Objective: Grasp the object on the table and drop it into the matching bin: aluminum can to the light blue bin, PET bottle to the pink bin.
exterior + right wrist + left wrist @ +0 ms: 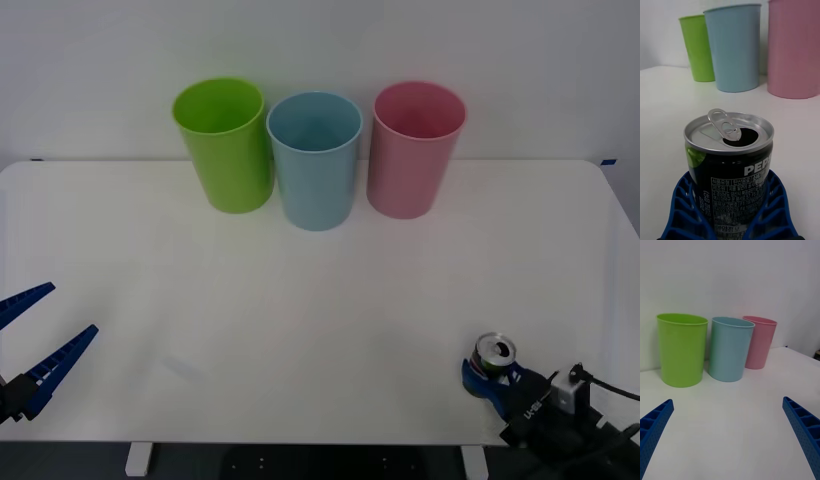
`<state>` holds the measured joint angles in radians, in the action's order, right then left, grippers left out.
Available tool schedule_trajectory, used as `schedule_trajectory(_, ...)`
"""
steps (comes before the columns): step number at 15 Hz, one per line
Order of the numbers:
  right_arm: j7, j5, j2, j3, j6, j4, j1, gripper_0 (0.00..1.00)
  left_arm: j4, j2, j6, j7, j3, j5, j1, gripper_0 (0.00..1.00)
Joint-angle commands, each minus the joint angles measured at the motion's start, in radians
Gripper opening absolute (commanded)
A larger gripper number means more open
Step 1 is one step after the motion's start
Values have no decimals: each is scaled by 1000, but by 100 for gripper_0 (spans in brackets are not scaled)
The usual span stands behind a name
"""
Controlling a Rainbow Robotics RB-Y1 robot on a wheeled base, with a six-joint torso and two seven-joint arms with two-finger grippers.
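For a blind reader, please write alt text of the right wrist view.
The right gripper holds an opened dark aluminum can between its blue fingers, upright on the white table. Behind stand a lime green bin, the light blue bin and the pink bin.

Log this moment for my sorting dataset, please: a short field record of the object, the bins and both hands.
object: aluminum can, upright, tab opened, at the near right of the table
right hand: fingers closed around the can's sides
left hand: open, at the near left table edge, holding nothing
bins, robot's left to right: lime green bin, light blue bin, pink bin, all upright at the far side
target: light blue bin, middle of the row
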<state>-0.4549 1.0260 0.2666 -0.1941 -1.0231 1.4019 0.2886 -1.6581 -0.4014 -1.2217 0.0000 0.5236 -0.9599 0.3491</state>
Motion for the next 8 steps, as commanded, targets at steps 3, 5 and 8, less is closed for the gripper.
schedule_trajectory(3, 27, -44, -1, -67, -78, 0, -6, 0, 0, 0, 0, 0, 0, 0, 0, 100)
schedule_trajectory(5, 39, -63, 0, -91, -107, 0, -16, 0, 0, 0, 0, 0, 0, 0, 0, 100)
schedule_trajectory(8, 62, -92, 0, -108, -141, 8, -46, 0, 0, 0, 0, 0, 0, 0, 0, 100)
